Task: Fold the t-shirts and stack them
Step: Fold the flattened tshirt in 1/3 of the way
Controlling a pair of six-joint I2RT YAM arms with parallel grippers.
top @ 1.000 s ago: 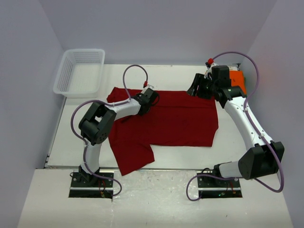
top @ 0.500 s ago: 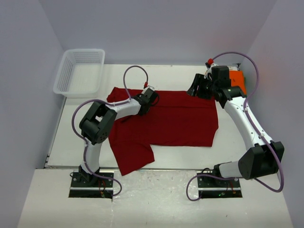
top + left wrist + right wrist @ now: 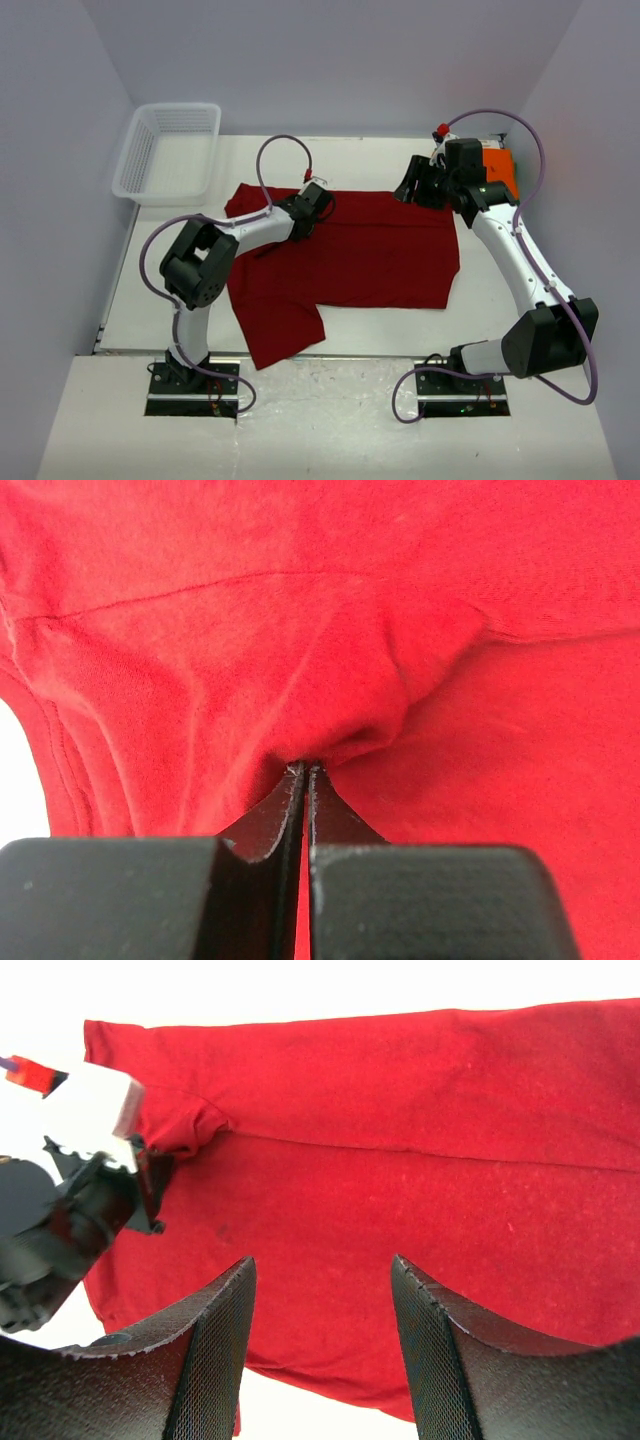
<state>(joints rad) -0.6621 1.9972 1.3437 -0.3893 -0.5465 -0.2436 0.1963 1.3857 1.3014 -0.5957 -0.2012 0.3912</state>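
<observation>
The left end effector [image 3: 305, 772] was clamped on the dark red t-shirt [image 3: 380, 250] near the middle of the table [image 3: 350, 155], probably for folding; the right end effector [image 3: 320, 1262] hovered open, empty.

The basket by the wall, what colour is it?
The basket is white mesh; the top external view shows it best.

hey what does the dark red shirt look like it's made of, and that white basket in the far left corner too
Dark red t-shirt: soft matte knit cloth, probably cotton jersey. It shows a stitched seam and puckers into folds where the left gripper pinches it. White basket: looks like rigid moulded plastic, with open mesh walls that hold their shape. Its sheen is hard to judge from this far.
</observation>
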